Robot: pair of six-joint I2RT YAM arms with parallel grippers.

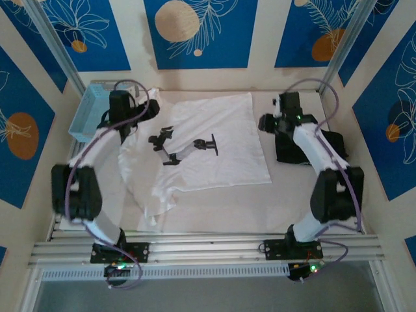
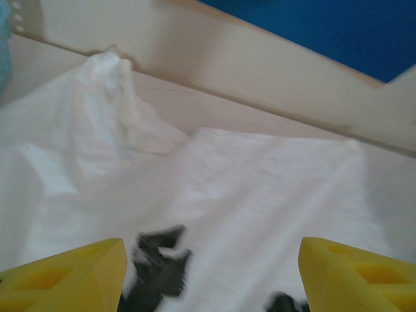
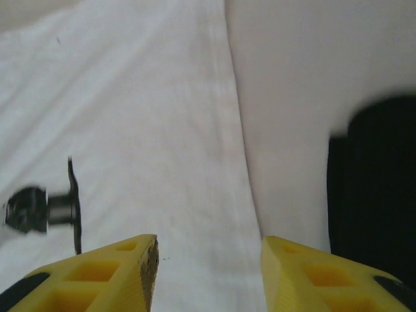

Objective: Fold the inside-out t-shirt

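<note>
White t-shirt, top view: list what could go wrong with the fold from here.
1. The t-shirt is not flat: its left side is bunched, with a raised peak at the far corner. Folding over that would likely trap wrinkles and skew the edges.
2. The black garment lies close beside the shirt's right edge. The right gripper, jaws open and empty right there, might catch it along with the shirt.

Thin, matt white cloth t-shirt (image 1: 224,133)
</note>
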